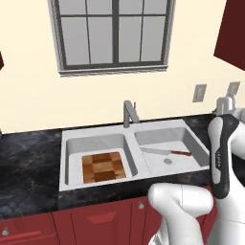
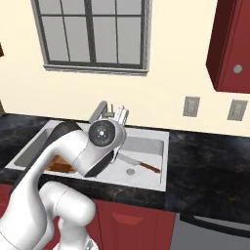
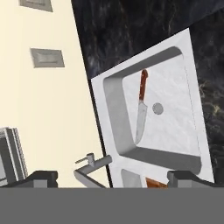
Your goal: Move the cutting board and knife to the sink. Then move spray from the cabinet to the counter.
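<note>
The cutting board [image 1: 103, 166] lies flat in the sink's [image 1: 98, 133] left basin, the knife [image 1: 165, 152] in the right one beside the drain, the jaws hanging wide above, seemingly empty.

Two cameras sit behind the arm, left and right, both looking forward and down at the sink [image 1: 134, 143] under the window [image 1: 112, 33]. Both catch the knife [image 1: 165, 152] in the right basin. The hand camera hangs above the sink, rolled sideways, looking down past the end effector [image 3: 114, 178] at that knife, with the faucet [image 3: 92, 166] just beside the end effector.
</note>
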Controlling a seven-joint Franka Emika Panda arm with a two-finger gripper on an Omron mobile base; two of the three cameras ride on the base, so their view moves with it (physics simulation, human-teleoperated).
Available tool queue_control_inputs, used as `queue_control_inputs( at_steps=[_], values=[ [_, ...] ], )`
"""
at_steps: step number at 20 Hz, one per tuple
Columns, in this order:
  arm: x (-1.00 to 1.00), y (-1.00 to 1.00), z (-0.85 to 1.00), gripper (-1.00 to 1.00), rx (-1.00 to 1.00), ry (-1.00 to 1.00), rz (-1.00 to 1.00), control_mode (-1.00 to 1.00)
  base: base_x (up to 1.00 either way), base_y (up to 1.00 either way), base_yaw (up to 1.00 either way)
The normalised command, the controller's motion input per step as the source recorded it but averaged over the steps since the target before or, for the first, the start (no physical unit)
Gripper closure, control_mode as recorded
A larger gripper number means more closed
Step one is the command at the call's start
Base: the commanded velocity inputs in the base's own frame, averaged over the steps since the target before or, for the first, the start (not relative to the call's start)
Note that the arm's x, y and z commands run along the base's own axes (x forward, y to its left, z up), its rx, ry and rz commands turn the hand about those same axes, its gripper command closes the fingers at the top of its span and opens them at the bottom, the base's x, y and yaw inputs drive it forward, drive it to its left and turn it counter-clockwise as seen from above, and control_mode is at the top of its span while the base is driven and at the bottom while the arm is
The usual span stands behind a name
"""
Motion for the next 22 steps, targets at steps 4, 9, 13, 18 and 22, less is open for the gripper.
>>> queue_control_inputs(
  at_steps=[4, 9, 13, 18, 22],
  values=[
    [0.0, 0.0, 0.0, -1.0, 0.0, 0.0, 0.0, 1.0, -0.87, 0.02, 0.05],
    [0.0, 0.0, 0.0, -1.0, 0.0, 0.0, 0.0, 1.0, -0.76, 0.19, 0.09],
    [0.0, 0.0, 0.0, -1.0, 0.0, 0.0, 0.0, 1.0, -0.33, 0.6, 0.12],
    [0.0, 0.0, 0.0, -1.0, 0.0, 0.0, 0.0, 1.0, -0.01, 0.9, 0.08],
    [0.0, 0.0, 0.0, -1.0, 0.0, 0.0, 0.0, 1.0, 0.0, 1.0, 0.04]
  ],
)
